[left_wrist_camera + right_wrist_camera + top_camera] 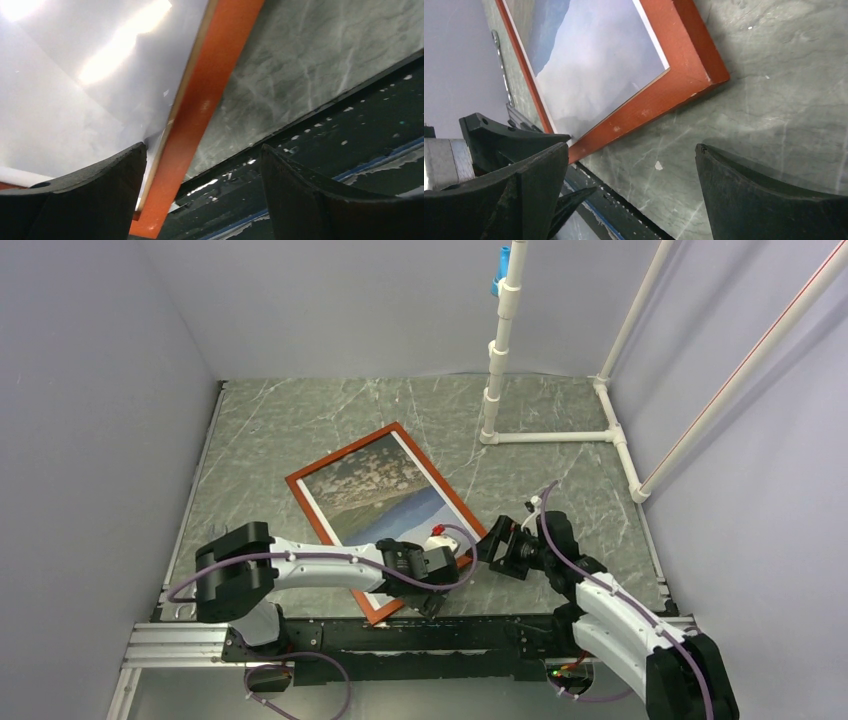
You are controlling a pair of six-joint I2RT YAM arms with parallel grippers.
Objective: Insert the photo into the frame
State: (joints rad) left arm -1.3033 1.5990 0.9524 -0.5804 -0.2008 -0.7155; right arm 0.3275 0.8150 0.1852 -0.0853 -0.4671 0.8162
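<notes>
The orange-brown frame (452, 502) lies tilted on the marble table, its near corner at the table's front edge. The photo (375, 490) of hills and sky lies inside it, picture side up. My left gripper (430, 598) is open at that near corner. In the left wrist view it (202, 146) straddles the frame's rail (210, 95), one finger over the glaring pale surface (75, 75) inside, the other over the table edge. My right gripper (487, 545) is open beside the frame's right corner. In the right wrist view it (632, 146) hovers over bare marble, the corner (704, 65) and photo (594, 55) ahead.
A white pipe stand (497, 370) rises at the back right, with a blue clip (499, 270) near its top and pipes along the right side. The black rail (480, 625) runs along the table's near edge. Grey walls close in left and behind.
</notes>
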